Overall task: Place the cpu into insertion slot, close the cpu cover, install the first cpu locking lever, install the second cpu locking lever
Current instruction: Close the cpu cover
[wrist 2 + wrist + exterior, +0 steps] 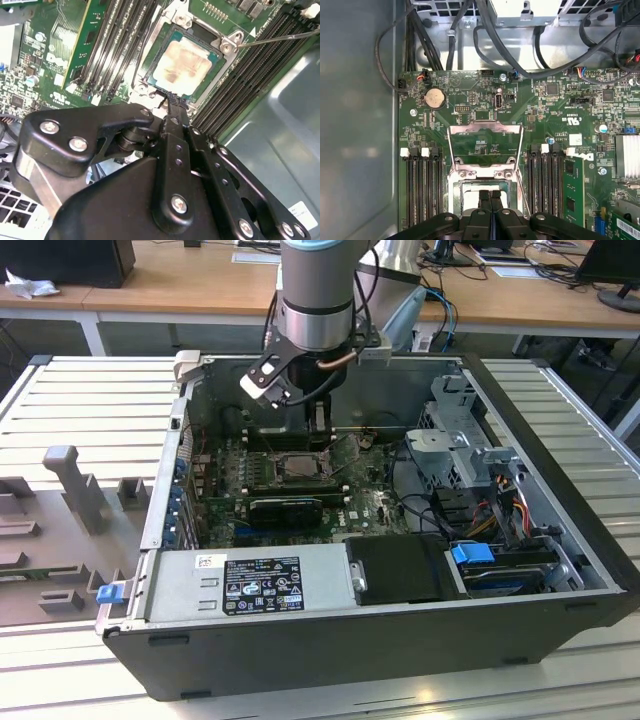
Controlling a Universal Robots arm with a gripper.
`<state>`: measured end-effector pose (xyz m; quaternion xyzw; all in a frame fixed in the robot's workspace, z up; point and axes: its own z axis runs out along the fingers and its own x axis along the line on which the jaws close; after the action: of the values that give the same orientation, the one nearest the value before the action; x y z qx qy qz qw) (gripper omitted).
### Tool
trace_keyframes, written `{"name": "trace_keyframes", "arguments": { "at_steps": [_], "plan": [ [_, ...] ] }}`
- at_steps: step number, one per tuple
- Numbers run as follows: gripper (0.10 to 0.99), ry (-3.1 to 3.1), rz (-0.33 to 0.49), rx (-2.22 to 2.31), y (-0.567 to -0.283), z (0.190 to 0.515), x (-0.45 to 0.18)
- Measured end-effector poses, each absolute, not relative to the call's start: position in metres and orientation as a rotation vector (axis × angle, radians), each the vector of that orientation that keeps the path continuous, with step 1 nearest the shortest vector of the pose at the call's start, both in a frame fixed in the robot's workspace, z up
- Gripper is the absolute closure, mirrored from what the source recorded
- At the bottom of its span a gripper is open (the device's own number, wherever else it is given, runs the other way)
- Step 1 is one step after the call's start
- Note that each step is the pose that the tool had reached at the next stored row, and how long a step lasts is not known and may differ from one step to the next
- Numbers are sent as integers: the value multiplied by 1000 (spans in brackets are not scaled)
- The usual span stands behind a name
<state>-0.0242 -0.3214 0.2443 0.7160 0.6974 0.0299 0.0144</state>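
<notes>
Chip step looks done: the cpu (185, 62), a flat square with a smudged dull-silver top, lies seated in the insertion slot (199, 31). The cpu cover (485, 128), a thin metal frame with a square window, is flipped back open and a wire locking lever (280, 37) stands free, so cover and both levers are left. The gripper (170, 102) has its black fingers pinched together holding nothing, tip just at one edge of the chip.

Reaching straight down with wrist (316, 302) held vertical and gripper (170, 102) aimed downward, black fingers (484, 201) pressed tight together, without any gap at the tips.
</notes>
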Motion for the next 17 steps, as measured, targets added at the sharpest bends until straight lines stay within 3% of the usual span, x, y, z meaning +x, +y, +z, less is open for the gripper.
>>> {"name": "trace_keyframes", "arguments": {
  "at_steps": [17],
  "plan": [
    [980, 2171, 94, 2229, -321, 258, -17]
  ]
}}
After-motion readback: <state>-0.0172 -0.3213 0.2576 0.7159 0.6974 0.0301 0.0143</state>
